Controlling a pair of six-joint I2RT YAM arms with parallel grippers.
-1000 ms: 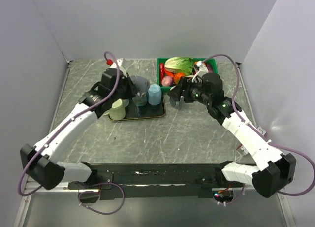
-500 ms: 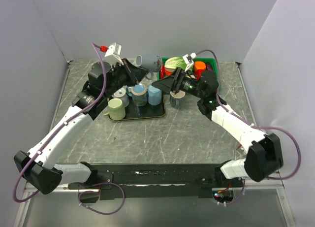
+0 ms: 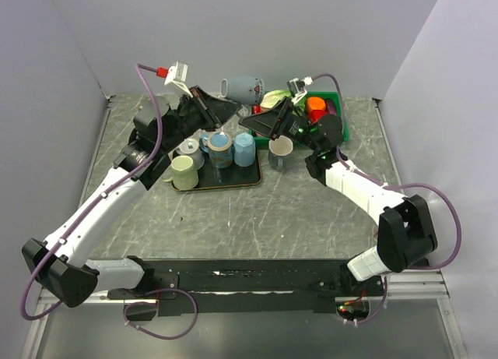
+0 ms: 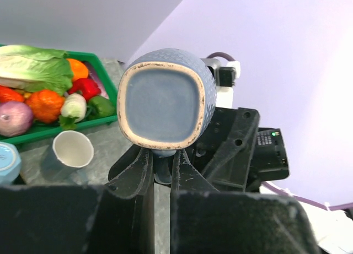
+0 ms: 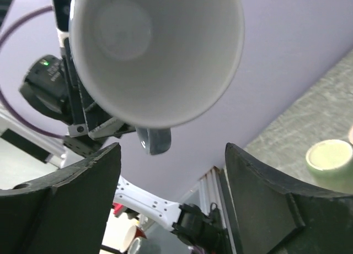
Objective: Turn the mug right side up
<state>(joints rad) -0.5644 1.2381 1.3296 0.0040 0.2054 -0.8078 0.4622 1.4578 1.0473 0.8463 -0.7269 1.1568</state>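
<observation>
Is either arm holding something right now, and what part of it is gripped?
The left end effector holds the mug in the air, pinched by its handle. The right end effector is open and holds nothing.

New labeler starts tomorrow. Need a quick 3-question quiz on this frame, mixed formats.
1. True or false: the left gripper holds the blue mug by its handle, clear of the table.
2. The right gripper is: A) shut on the mug; B) open, facing the mug's mouth; C) out of view.
3. Fill in: the green bin holds ____.
Key: 1 true; 2 B; 3 vegetables.
</observation>
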